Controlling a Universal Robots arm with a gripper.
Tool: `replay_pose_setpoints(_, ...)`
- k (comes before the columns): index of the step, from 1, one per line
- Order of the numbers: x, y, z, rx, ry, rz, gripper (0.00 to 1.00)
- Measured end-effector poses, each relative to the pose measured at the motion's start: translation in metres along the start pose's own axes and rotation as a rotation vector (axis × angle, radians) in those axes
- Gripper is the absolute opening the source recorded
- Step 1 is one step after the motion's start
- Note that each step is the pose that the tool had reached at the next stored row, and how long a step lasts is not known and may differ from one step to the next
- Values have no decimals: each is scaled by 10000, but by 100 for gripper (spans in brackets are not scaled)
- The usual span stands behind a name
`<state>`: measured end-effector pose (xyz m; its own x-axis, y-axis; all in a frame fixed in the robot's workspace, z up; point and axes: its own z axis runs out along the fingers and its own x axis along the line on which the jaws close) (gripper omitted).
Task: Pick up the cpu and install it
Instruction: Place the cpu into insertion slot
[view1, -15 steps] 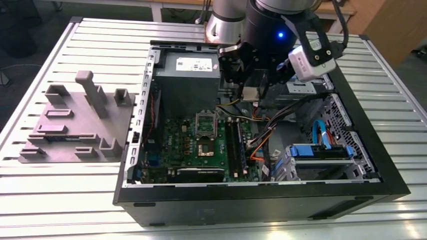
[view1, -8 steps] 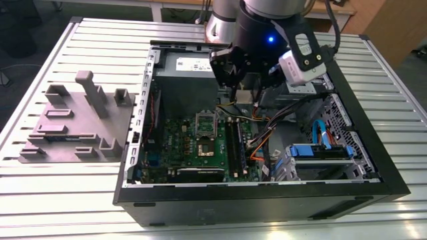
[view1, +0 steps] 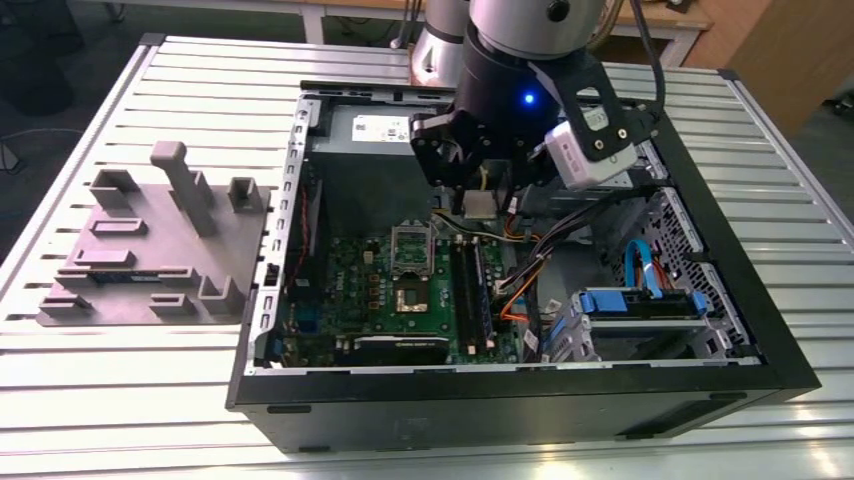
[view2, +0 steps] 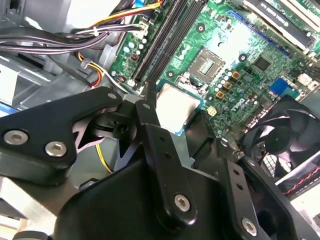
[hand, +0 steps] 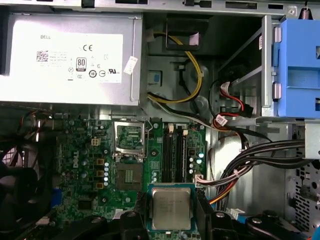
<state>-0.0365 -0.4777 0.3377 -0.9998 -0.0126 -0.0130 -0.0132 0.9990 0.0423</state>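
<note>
Holding the cpu (hand: 171, 208) by two opposite edges, the tool (view1: 482, 198) is gripping it between black fingers (hand: 135, 222) set only as wide as the chip. It is hanging inside the open computer case (view1: 507, 412), above the motherboard (view1: 350, 300) and clear of it. The chip is sitting off to the exterior view's right of the open socket (view1: 411, 262), not over it.

Risks, as I'm judging them:
- The socket's fine contacts are looking fragile, so a tilted or rotated chip coming down would be bending them.
- The hold on thin edges is looking slim, so a slip would be dropping the chip onto the board.
- The memory slots (view1: 470, 280) are lying just beside the socket, so a finger could be catching on them.
- The loose cables (view1: 547, 262) further right could be snagging the arm.

Materials:
- A grey moulded holder (view1: 147, 250) with upright pegs is sitting on the ribbed metal surface (view1: 107, 400).
- The board is looking green, glossy and studded with small parts.
- The chip is showing a flat, dull-silver square lid on a green rim.
- The case is looking like matt black sheet metal.
- A blue plastic drive bracket (view1: 641, 303) is sitting at the far right.
</note>
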Motion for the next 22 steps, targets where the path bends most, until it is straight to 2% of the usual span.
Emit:
replay_pose_setpoints(15,14,-1,5,-2,-1,3,47)
replay_pose_setpoints(17,24,-2,20,-4,-1,-9,47)
replay_pose_setpoints(22,105,-4,107,-7,5,-61,47)
